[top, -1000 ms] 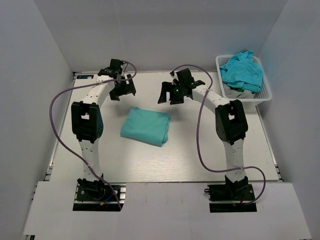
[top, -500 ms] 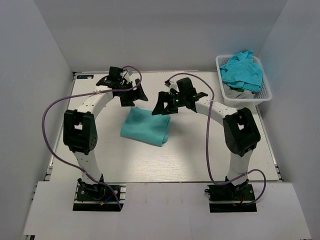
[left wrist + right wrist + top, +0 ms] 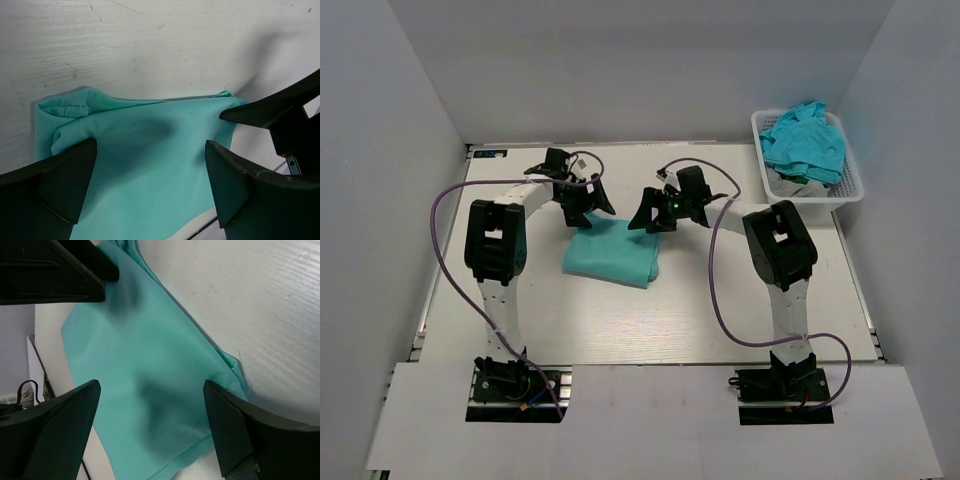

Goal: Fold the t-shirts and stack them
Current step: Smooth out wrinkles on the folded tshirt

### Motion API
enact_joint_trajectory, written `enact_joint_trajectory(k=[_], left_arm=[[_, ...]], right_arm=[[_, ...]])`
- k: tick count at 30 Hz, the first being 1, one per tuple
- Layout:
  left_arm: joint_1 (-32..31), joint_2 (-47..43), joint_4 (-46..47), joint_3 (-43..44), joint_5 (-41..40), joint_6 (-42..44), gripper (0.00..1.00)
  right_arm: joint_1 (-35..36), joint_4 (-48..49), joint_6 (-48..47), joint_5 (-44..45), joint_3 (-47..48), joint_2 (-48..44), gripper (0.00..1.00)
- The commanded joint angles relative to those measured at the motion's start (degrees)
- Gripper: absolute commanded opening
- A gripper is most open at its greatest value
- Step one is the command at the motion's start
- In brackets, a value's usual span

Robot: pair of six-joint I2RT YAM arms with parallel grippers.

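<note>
A folded teal t-shirt (image 3: 612,254) lies flat in the middle of the white table. My left gripper (image 3: 583,208) hovers open over its far left corner; in the left wrist view the shirt (image 3: 150,165) fills the gap between the spread fingers (image 3: 230,185). My right gripper (image 3: 652,214) hovers open over its far right corner; the right wrist view shows the shirt (image 3: 150,390) between its fingers (image 3: 235,430). More turquoise t-shirts (image 3: 805,143) are heaped in the white basket (image 3: 848,190) at the far right.
The white table (image 3: 720,300) is walled by grey panels on three sides. Purple cables loop from both arms. The other arm's black fingers show at the edge of each wrist view.
Both grippers have moved nearer and down from the far side of the table onto the far edge of the folded shirt. The shirt has shifted slightly.
</note>
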Motion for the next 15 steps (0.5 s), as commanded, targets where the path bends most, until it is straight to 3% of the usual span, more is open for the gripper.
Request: enact_joint_trajectory(k=[1, 7, 15], left_arm=[[2.1, -0.7, -0.5, -1.6, -1.8, 1.3, 1.0], [1.0, -8.1, -2.7, 0.4, -2.1, 0.8, 1.0], [1.6, -24.6, -8.7, -4.5, -15.7, 1.3, 1.0]], right_arm=[[-1.5, -0.6, -0.8, 1.1, -1.6, 1.9, 0.9], [-1.2, -3.7, -3.6, 0.2, 0.7, -4.9, 0.9], [-1.0, -17.7, -10.8, 8.5, 0.9, -18.4, 0.9]])
